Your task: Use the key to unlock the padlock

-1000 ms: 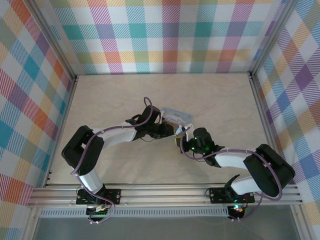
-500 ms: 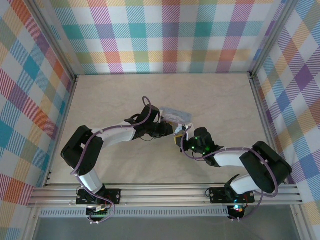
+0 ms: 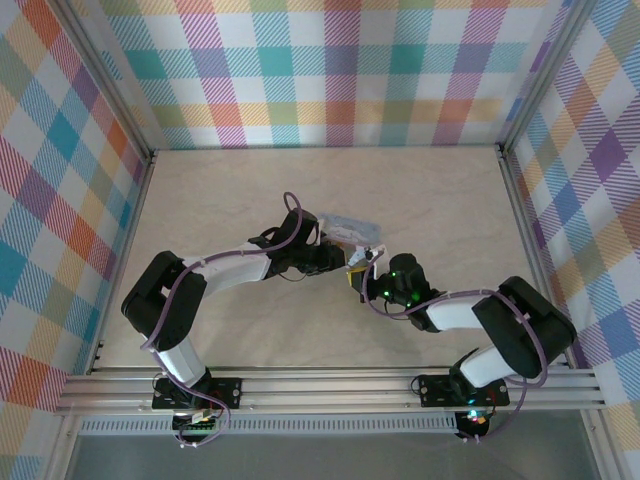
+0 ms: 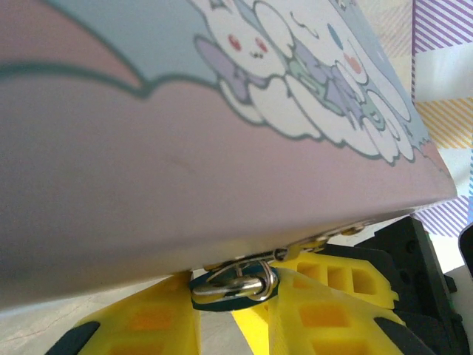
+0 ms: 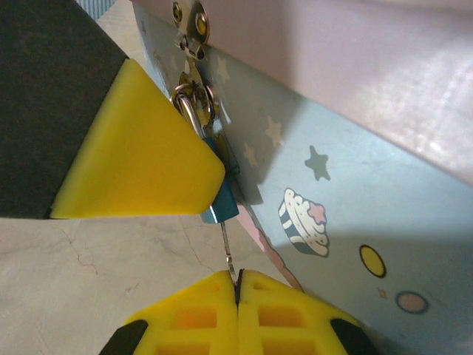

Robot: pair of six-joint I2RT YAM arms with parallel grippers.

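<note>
- The right gripper (image 5: 236, 282), at the bottom centre of its wrist view, had its yellow fingers pressed together on the key (image 5: 228, 248).
- The key's thin shaft ran up into the underside of the padlock (image 5: 220, 198), left of centre, so insertion looked done.
- The left gripper (image 4: 235, 297), low in its wrist view, pinched the padlock from both sides.
- The padlock hung from the hasp (image 5: 189, 29) of the tin (image 5: 355, 185) with its shackle closed. Turning the key and freeing the shackle seemed left to do.
</note>
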